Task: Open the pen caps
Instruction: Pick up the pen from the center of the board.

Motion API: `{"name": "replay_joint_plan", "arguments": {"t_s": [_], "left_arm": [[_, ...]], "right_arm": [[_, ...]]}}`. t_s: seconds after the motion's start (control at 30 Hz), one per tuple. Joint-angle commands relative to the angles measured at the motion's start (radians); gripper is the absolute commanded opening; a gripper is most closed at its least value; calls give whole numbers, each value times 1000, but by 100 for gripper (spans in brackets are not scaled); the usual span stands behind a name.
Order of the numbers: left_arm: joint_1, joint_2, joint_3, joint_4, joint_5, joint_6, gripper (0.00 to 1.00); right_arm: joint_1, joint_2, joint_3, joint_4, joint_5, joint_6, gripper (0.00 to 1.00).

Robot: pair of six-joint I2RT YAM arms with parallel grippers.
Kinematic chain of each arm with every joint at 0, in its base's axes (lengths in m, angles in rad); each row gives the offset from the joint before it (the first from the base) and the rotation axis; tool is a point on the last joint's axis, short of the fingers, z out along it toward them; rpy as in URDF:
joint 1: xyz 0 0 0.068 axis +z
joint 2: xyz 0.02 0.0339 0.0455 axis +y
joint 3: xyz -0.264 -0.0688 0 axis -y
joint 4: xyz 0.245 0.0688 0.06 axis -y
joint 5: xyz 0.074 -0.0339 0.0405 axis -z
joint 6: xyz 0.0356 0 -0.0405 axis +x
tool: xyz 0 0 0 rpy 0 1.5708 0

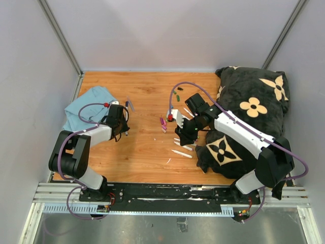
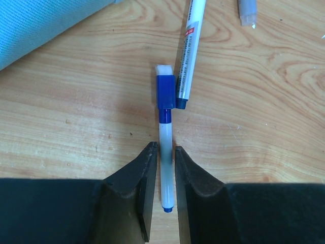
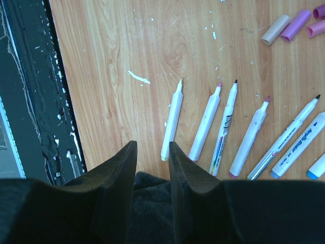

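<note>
My left gripper [image 2: 163, 151] is part open around the white barrel of a blue-capped pen [image 2: 165, 152] that lies on the wood table. Its blue cap [image 2: 165, 90] points away from the fingers and is still on. A second pen [image 2: 187, 61] lies just right of it. In the top view this gripper [image 1: 124, 109] is beside the blue cloth. My right gripper [image 3: 153, 152] is open and empty over the black pillow's edge. It also shows in the top view [image 1: 188, 135]. Several uncapped white pens [image 3: 171, 122] lie ahead of it. Loose purple and beige caps [image 3: 294, 24] lie at the far right.
A blue cloth [image 1: 89, 104] lies at the table's left. A black flower-patterned pillow [image 1: 249, 122] fills the right side. Pink caps [image 1: 163, 123] and green caps [image 1: 177, 96] lie mid-table. The black base rail [image 3: 30, 101] runs along the near edge.
</note>
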Motion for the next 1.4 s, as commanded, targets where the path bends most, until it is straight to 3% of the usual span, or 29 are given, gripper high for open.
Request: {"name": "replay_joint_plan", "arguments": {"t_s": [0.0, 0.27, 0.63, 1.03, 1.37], "left_arm": [[6, 15, -13, -50, 14, 8, 27], [5, 16, -9, -71, 6, 10, 28], [-13, 1, -8, -112, -26, -2, 19], [-136, 7, -7, -165, -65, -66, 18], [-253, -120, -75, -207, -59, -122, 15]], "right_arm": [[-18, 1, -9, -10, -23, -21, 33], [-18, 0, -7, -11, -24, -21, 33], [-18, 1, -7, -12, -30, -20, 33], [-18, -7, -6, -13, -40, -21, 33], [-18, -7, -5, -16, -43, -21, 33]]}}
